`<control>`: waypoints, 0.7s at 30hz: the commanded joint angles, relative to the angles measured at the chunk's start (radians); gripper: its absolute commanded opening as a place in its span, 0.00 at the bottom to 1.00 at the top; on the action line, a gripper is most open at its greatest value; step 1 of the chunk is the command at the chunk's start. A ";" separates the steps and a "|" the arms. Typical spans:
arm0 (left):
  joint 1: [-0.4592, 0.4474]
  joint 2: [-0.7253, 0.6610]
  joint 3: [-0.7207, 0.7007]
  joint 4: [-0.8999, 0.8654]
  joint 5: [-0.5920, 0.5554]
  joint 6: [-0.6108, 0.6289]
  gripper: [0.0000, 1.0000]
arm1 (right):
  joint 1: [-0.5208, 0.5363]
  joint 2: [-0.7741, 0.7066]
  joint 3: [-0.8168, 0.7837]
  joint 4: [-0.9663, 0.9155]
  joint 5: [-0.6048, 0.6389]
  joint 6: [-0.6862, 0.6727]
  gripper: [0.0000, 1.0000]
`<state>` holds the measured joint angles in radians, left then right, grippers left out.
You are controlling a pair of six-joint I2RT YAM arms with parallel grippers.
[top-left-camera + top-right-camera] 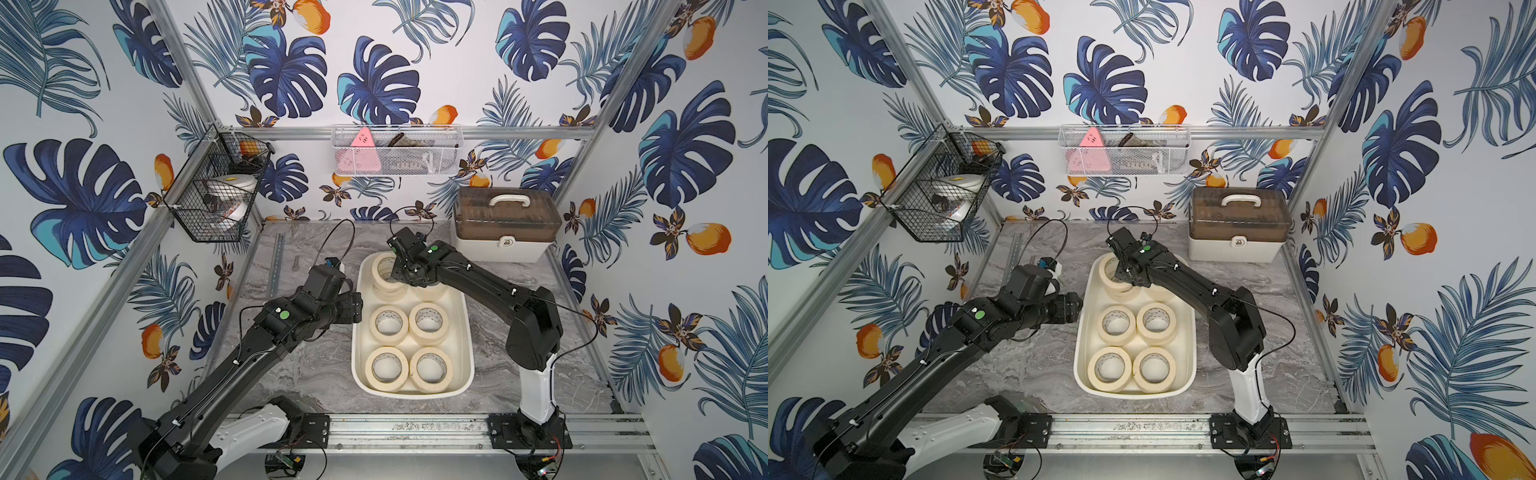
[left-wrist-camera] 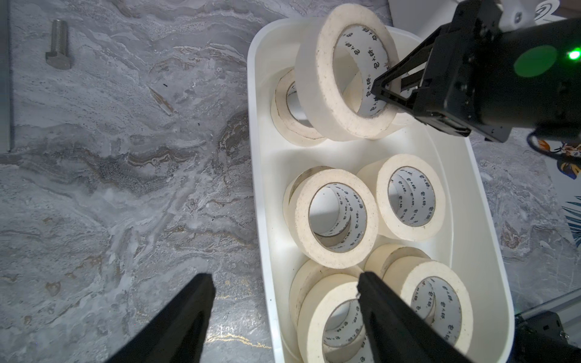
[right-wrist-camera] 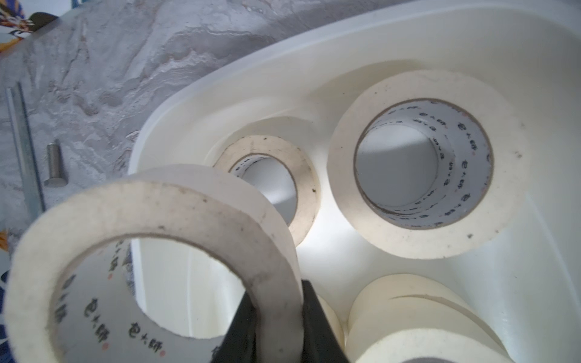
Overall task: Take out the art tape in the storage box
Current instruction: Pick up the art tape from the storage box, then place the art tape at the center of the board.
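Note:
The storage box (image 1: pixel 411 392) is a cream-white tub in the middle of the marble table, holding several cream rolls of art tape (image 1: pixel 388 326) in stacked pairs. At its far end my right gripper (image 3: pixel 276 301) is shut on one roll (image 3: pixel 157 201), one finger inside the hole and one outside the wall. That roll (image 2: pixel 327 78) hangs tilted above the far left stack (image 2: pixel 283 113). My left gripper (image 2: pixel 284 278) is open and holds nothing. It straddles the box's left wall, one finger over the table and one over a near roll (image 2: pixel 323 301).
A brown-lidded white case (image 1: pixel 505 224) stands at the back right of the table. A black wire basket (image 1: pixel 216 187) and a white mesh basket (image 1: pixel 397 151) hang on the walls. A steel bolt (image 2: pixel 58 44) and a metal rail (image 1: pixel 276 257) lie left of the box.

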<state>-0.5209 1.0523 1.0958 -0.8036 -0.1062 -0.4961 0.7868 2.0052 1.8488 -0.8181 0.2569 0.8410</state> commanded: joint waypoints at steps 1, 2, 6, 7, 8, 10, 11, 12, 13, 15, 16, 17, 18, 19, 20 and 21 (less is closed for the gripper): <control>-0.001 0.023 0.035 -0.012 -0.015 0.036 0.79 | 0.036 -0.005 0.052 -0.085 0.026 -0.058 0.04; 0.001 0.034 0.046 -0.015 -0.019 0.037 0.79 | 0.048 -0.006 0.064 -0.093 0.027 -0.060 0.04; 0.001 0.064 0.078 -0.023 -0.044 0.035 0.75 | 0.099 -0.020 0.078 -0.103 0.028 -0.067 0.04; 0.001 0.071 0.083 -0.021 -0.045 0.033 0.75 | 0.109 -0.025 0.079 -0.102 0.028 -0.066 0.04; 0.002 0.076 0.087 -0.018 -0.047 0.031 0.74 | 0.117 -0.028 0.081 -0.103 0.028 -0.068 0.04; 0.003 0.088 0.092 -0.013 -0.055 0.025 0.72 | 0.134 -0.036 0.082 -0.104 0.030 -0.068 0.04; 0.005 0.093 0.093 -0.012 -0.060 0.023 0.72 | 0.141 -0.040 0.082 -0.104 0.030 -0.067 0.04; 0.007 0.097 0.093 -0.008 -0.065 0.021 0.71 | 0.148 -0.044 0.082 -0.106 0.034 -0.066 0.04; 0.010 0.102 0.095 -0.004 -0.068 0.021 0.70 | 0.153 -0.050 0.080 -0.105 0.035 -0.063 0.04; 0.018 0.112 0.093 0.006 -0.068 0.019 0.69 | 0.162 -0.062 0.073 -0.100 0.033 -0.065 0.05; 0.024 0.120 0.093 0.010 -0.069 0.017 0.68 | 0.166 -0.067 0.070 -0.098 0.034 -0.062 0.05; 0.029 0.126 0.093 0.012 -0.070 0.018 0.68 | 0.169 -0.070 0.066 -0.095 0.035 -0.062 0.05; 0.033 0.132 0.093 0.015 -0.074 0.018 0.67 | 0.172 -0.074 0.062 -0.093 0.035 -0.062 0.05; 0.037 0.136 0.092 0.019 -0.076 0.018 0.66 | 0.173 -0.078 0.060 -0.092 0.035 -0.063 0.05; 0.041 0.141 0.093 0.022 -0.081 0.018 0.65 | 0.176 -0.083 0.056 -0.091 0.035 -0.063 0.05; 0.046 0.147 0.090 0.026 -0.084 0.019 0.64 | 0.179 -0.086 0.052 -0.090 0.036 -0.062 0.05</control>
<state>-0.4858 1.1889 1.1816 -0.7971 -0.1596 -0.4763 0.9588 1.9373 1.9060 -0.9234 0.2855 0.7849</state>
